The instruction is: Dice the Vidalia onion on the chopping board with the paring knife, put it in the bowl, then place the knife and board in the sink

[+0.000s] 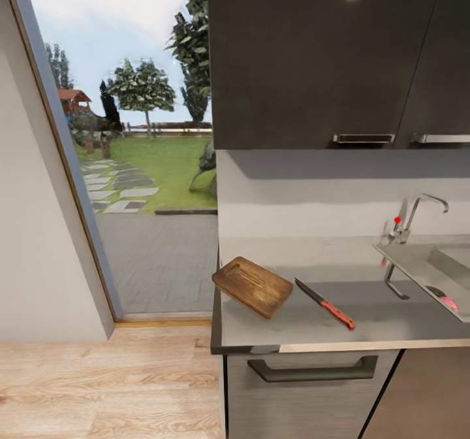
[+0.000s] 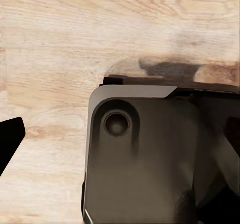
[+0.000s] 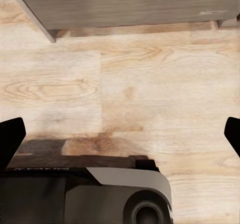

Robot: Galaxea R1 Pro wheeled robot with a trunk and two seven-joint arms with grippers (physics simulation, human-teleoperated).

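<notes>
The head view looks down on the left end of the countertop (image 1: 391, 321), where the chopping board (image 1: 252, 286) lies at an angle with one corner past the counter's left edge. Just to its right lies the paring knife (image 1: 325, 304), blade pointing toward the board, apart from it. Farther right, the sink (image 1: 418, 266) sits under its faucet (image 1: 418, 213), with a pink rounded thing (image 1: 448, 304), likely the onion, in the basin at the picture's edge. Both wrist views look down on the wooden floor (image 3: 125, 94) and the robot's grey base (image 2: 145, 159). The right gripper (image 3: 122, 134) has dark fingertips (image 3: 10, 139) spread wide with nothing between them; for the left gripper, I cannot tell.
</notes>
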